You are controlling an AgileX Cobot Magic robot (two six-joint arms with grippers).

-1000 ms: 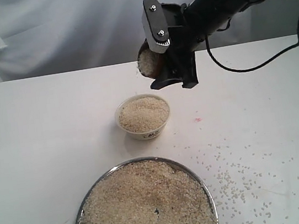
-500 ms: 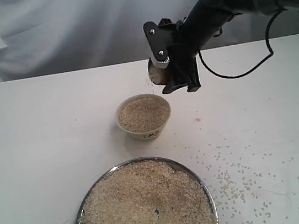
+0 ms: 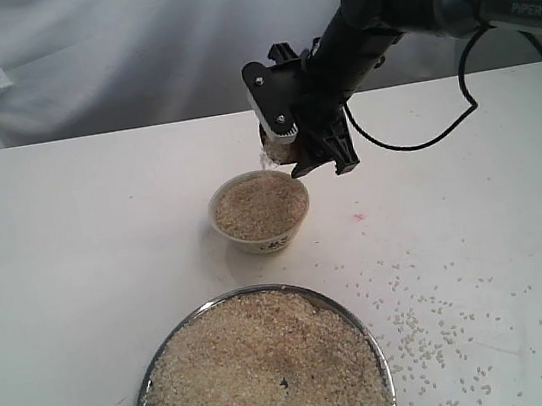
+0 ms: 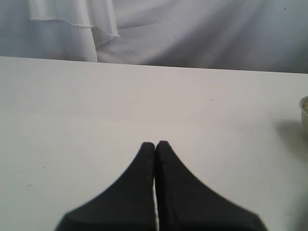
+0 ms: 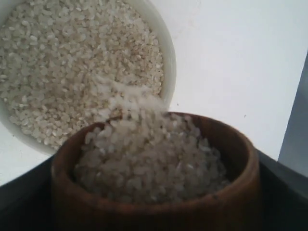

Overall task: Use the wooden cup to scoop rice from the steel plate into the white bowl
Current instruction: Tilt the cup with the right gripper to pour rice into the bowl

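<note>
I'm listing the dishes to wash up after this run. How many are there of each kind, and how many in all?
steel plate: 1
white bowl: 1
wooden cup: 1
Total: 3

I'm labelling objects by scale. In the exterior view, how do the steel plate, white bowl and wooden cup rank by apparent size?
1. steel plate: clearly largest, though cut off at the frame's bottom.
2. white bowl.
3. wooden cup: looks smallest, but the right gripper hides most of it, so this rank is unsure.
</note>
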